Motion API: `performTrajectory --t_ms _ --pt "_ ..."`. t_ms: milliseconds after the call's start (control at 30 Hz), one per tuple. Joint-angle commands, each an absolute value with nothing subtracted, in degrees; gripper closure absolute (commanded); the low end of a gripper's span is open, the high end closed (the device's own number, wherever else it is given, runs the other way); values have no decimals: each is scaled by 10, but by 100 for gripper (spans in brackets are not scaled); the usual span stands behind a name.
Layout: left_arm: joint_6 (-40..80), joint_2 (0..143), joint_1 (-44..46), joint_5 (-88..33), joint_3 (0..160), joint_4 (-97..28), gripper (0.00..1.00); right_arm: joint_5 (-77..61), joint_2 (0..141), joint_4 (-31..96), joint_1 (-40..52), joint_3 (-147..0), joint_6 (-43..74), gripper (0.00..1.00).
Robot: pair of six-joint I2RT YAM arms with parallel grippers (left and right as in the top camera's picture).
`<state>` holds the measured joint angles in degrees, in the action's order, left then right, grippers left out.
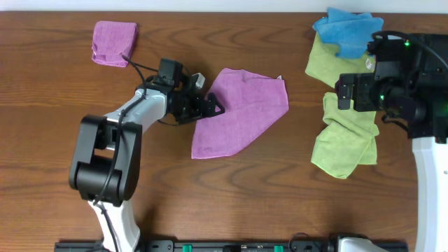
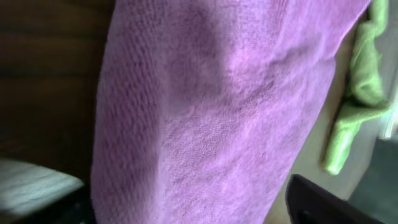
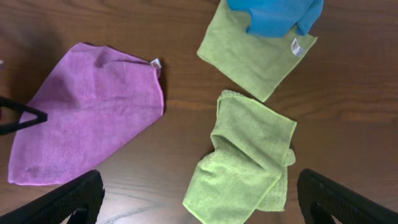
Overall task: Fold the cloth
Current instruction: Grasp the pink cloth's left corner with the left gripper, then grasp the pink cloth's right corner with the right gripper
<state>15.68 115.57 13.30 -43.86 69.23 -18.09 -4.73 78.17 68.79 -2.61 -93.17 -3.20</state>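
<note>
Purple cloth (image 1: pixel 248 112) edge between parted left fingers (image 1: pixel 214 107)

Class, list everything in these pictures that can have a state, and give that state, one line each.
cloth: lying flat, roughly four-sided, perhaps folded once.
left gripper: open, at the cloth's left edge.
purple pad: folded.
upper green cloth: flat.
blue cloth: crumpled, on the upper green cloth.
lower green cloth: loosely folded, rumpled.
right gripper: open, above the green cloths.
</note>
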Motion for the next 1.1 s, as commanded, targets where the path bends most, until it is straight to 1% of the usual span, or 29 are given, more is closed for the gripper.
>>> performTrajectory --t_ms 0,67,100,133,233,333,400,500,600,667,733,800,900,967,1033,1067 --pt "192 1174 135 -462 686 -164 34 -65 783 688 -30 -936 -35 1" --pt "210 1174 135 -462 686 -149 59 -65 783 688 -30 -936 -35 1" --pt "216 1174 135 -462 686 -142 69 -65 783 688 -30 -936 -35 1" --pt "219 1174 133 -462 689 -134 78 -65 783 688 -30 -936 -35 1" --pt "218 1174 121 -462 725 -136 94 -65 783 688 -30 -936 -35 1" --pt "200 1174 106 -460 784 -167 94 -77 783 688 -30 -936 -35 2" --pt "180 1174 99 -441 832 -209 94 -96 786 688 -29 -936 -41 3" --pt "146 1174 96 -384 907 -274 94 -114 796 686 -22 -929 -48 4" --pt "119 1174 96 -297 973 -329 94 -119 815 680 -7 -918 -48 6" --pt "113 1174 97 -256 995 -349 94 -133 830 674 4 -913 -48 7" --pt "104 1174 97 -245 1002 -359 95 -138 845 667 15 -911 -48 9" --pt "105 1174 97 -231 1002 -369 94 -138 858 659 29 -911 -48 9" --pt "105 1174 98 -175 1002 -384 94 -138 874 644 56 -911 -48 8" --pt "105 1174 98 -155 1002 -391 90 -137 889 628 80 -910 -48 9" --pt "105 1174 98 -143 1002 -401 86 -138 907 613 98 -910 -48 12" --pt "105 1174 98 -141 1002 -410 69 -138 922 600 109 -910 -48 21"
